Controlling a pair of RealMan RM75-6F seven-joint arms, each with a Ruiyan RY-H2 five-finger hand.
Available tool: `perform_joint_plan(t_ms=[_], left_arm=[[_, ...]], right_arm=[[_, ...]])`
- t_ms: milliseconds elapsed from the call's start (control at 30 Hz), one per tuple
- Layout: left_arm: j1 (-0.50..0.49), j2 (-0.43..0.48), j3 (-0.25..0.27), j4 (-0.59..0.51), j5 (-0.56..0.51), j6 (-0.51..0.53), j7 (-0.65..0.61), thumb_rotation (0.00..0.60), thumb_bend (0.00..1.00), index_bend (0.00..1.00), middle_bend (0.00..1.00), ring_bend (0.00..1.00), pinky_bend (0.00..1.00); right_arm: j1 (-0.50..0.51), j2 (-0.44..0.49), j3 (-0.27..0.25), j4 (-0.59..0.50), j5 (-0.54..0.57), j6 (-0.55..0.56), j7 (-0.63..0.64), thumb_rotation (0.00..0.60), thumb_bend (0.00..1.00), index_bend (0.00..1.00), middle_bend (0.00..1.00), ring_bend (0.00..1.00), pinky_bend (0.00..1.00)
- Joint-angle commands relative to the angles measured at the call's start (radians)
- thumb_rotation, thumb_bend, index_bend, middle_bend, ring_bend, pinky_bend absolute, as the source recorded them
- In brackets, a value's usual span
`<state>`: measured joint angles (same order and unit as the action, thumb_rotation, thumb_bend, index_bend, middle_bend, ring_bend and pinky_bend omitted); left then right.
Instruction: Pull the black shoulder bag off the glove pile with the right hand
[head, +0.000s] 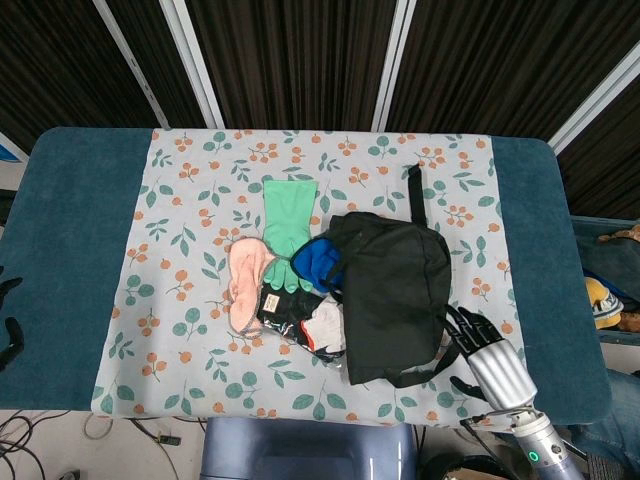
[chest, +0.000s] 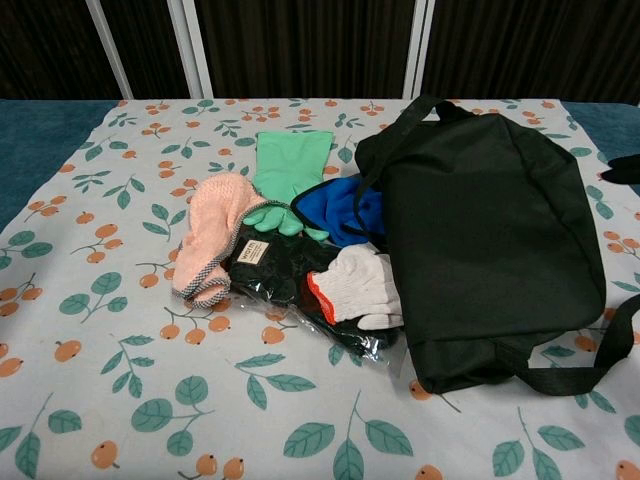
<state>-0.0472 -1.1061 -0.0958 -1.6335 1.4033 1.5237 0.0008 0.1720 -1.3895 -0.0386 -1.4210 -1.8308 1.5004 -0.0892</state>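
A: Where's the bag (head: 392, 297) right now?

B: On the surface (head: 70, 260), right of centre. Its left edge lies over the gloves (head: 285, 278): the blue one and the white one both run under it. In the chest view the bag (chest: 485, 245) overlaps the blue glove (chest: 335, 210) and touches the white one (chest: 355, 285).

A: So nothing's been pulled off yet?

B: By the look of it, no. I'd say the task is at the approach: the bag has not been gripped and is not clear of the pile.

A: And the right robot hand (head: 487, 355)?

B: Near the bag's near-right corner, just beside the strap (head: 445, 350), fingers spread and holding nothing. I can't tell whether a fingertip touches the strap.

A: The left one?

B: Only dark fingertips show at the far left edge of the head view (head: 8, 315); I can't tell if it's spread or curled.

A: What's left, then?

B: Everything that counts: take hold of the bag or strap, then drag it right until the gloves lie uncovered.
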Motion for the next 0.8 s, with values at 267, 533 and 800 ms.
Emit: perform_joint_plan(t_ms=[267, 533, 800], left_arm=[[0.0, 0.004, -0.001, -0.007, -0.006, -0.004, 0.0, 0.6, 0.7, 0.18, 0.06, 0.08, 0.03], [0.0, 0.003, -0.001, -0.006, -0.008, -0.006, 0.003, 0.6, 0.7, 0.18, 0.06, 0.08, 0.03], [0.001, 0.001, -0.002, -0.006, -0.013, -0.005, 0.012, 0.6, 0.7, 0.18, 0.06, 0.08, 0.03]], right_arm=[[0.031, -0.106, -0.036, 0.069, -0.054, -0.032, -0.043, 0.6, 0.15, 0.03, 0.02, 0.09, 0.19], [0.034, -0.162, -0.052, 0.134, -0.054, -0.054, -0.07, 0.6, 0.15, 0.03, 0.02, 0.09, 0.19], [0.052, -0.234, -0.046, 0.231, -0.064, -0.041, -0.067, 0.6, 0.15, 0.03, 0.02, 0.09, 0.18]])
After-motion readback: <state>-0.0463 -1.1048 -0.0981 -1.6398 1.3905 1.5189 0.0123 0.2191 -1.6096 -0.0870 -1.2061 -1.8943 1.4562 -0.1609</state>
